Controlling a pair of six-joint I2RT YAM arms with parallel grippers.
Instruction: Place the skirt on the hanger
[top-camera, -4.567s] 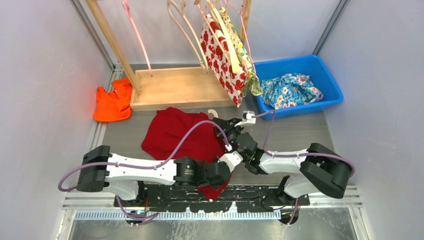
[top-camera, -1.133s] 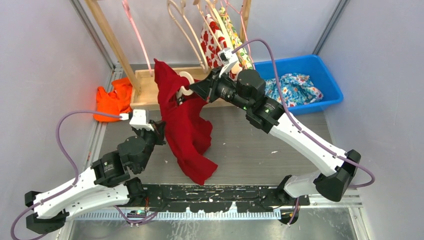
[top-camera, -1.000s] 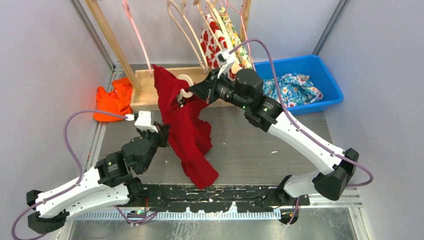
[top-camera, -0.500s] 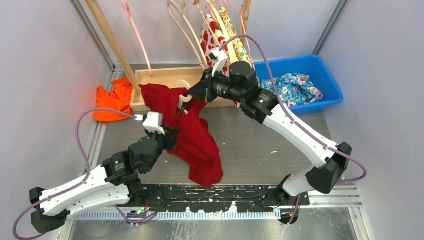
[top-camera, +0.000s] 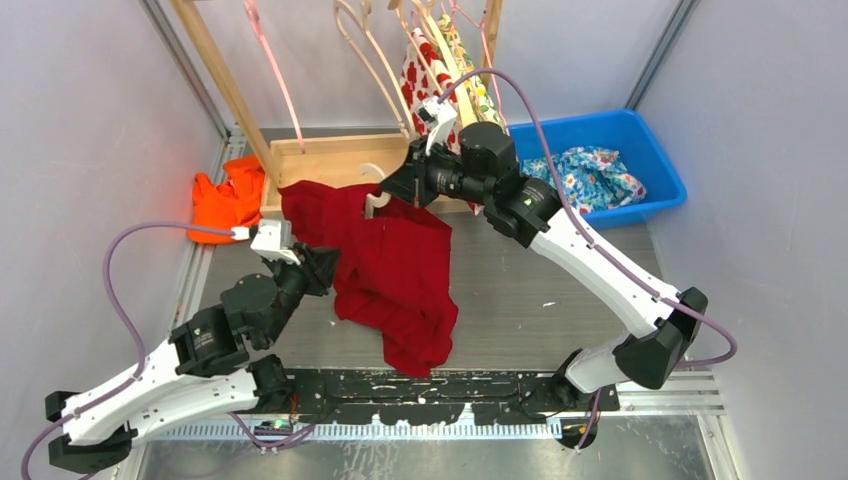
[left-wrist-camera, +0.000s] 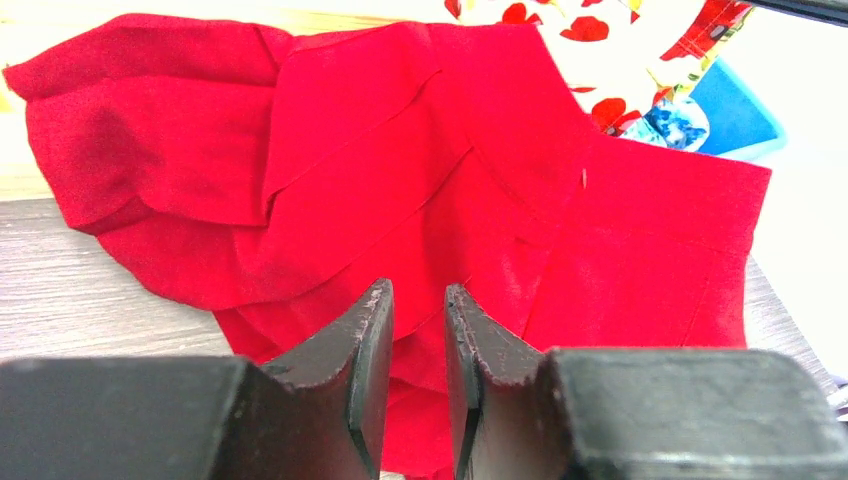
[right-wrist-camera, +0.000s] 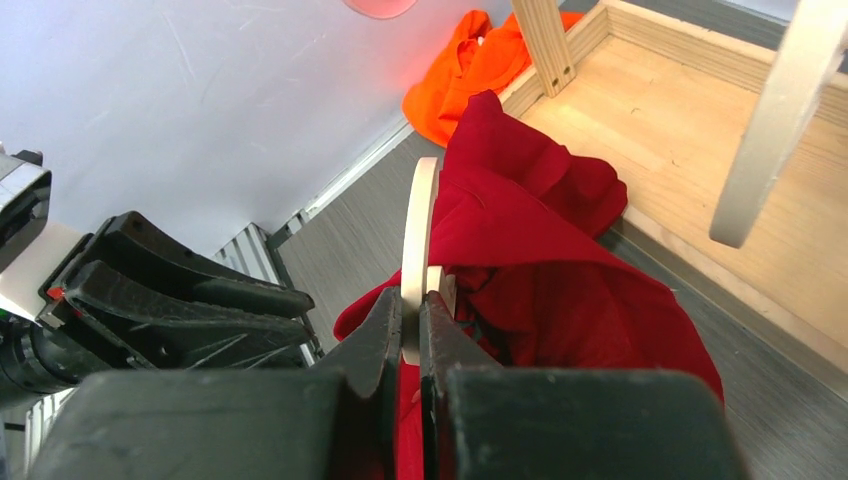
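The red skirt (top-camera: 392, 268) hangs in folds from a cream hanger (top-camera: 374, 196), with its lower part spread over the grey table. My right gripper (top-camera: 397, 190) is shut on the hanger's hook (right-wrist-camera: 417, 225), and red skirt (right-wrist-camera: 545, 250) bunches just beyond its fingers. My left gripper (top-camera: 330, 263) sits at the skirt's left edge. In the left wrist view its jaws (left-wrist-camera: 418, 300) stand slightly apart with nothing between them, and the skirt (left-wrist-camera: 400, 170) lies just ahead. Most of the hanger is hidden under the cloth.
A wooden rack (top-camera: 340, 170) with several hangers and a strawberry-print garment (top-camera: 440, 95) stands at the back. An orange cloth (top-camera: 225, 205) lies at the left wall. A blue bin (top-camera: 585, 120) at the right holds floral fabric (top-camera: 580, 180).
My left gripper has opened, let go of the skirt and drawn back to the left. The skirt has been lifted and now hangs from the hanger. The right arm has raised the hanger.
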